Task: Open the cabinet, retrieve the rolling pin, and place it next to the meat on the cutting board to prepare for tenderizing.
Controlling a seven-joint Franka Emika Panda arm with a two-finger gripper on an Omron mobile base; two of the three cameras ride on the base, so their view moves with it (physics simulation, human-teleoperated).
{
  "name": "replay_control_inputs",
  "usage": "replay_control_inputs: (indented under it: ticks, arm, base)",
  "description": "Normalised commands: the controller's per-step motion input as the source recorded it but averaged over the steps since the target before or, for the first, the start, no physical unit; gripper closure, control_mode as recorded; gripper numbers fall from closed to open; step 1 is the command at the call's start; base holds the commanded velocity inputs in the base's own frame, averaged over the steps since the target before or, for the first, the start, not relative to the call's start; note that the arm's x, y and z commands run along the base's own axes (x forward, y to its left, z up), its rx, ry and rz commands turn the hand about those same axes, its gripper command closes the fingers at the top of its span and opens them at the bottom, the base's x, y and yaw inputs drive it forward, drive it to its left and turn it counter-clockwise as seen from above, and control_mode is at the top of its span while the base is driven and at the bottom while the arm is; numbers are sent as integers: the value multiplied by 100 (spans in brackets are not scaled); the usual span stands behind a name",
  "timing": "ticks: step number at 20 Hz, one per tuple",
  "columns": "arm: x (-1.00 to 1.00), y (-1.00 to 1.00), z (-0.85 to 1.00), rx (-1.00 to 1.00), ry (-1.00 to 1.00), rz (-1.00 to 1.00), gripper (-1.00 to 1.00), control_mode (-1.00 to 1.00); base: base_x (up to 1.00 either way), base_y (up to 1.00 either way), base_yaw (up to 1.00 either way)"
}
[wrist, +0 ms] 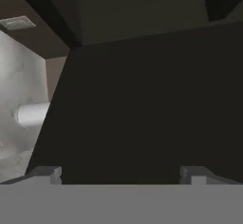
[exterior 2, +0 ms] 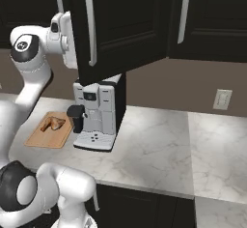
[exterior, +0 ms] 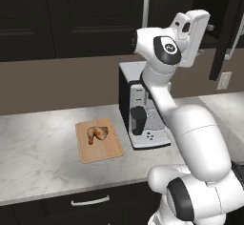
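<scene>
**Cabinet Door Swung Out, Rolling Pin Not Yet Retrieved**

Marble counter runs along a brown wall below dark wall cabinets.

Left base view: the cutting board [exterior: 99, 140] lies on the counter, left of a coffee machine [exterior: 143, 106]. The meat [exterior: 97, 133] rests on the board's far half; no rolling pin lies beside it. The arm is raised, with its hand at the cabinet [exterior: 224, 28] at upper right, where a door edge stands out from the wall.

Right base view: one cabinet door [exterior 2: 120, 29] stands swung out over the coffee machine, its bar handle [exterior 2: 89, 24] facing the camera. The hand sits behind this door's left edge. Judgement: the opening step is done or nearly so; retrieval and placement remain.

Hand view: the gripper [wrist: 122, 173] has its fingertips [wrist: 47, 173] spread wide, with nothing between them. A dark cabinet panel faces them closely. No rolling pin can be made out, so its position relative to the fingers cannot be told.
</scene>
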Motion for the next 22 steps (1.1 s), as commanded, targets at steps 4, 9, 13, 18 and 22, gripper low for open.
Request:
replay_control_inputs:
  ticks: [4,9,13,18,22]
  arm:
    - [-58,-76,-15,0,0,-21,-100,-100]
    - [-67,-82,-10,0,0,-23,-100,-100]
    - [-46,-85,-2,0,0,-22,-100,-100]
    - [15,-68,0,0,1,-14,-100,-100]
    - [22,-46,-2,5,3,0,-100,-100]
  base:
    - [0,0,0]
    - [0,0,0]
    - [0,0,0]
    - [0,0,0]
    - [0,0,0]
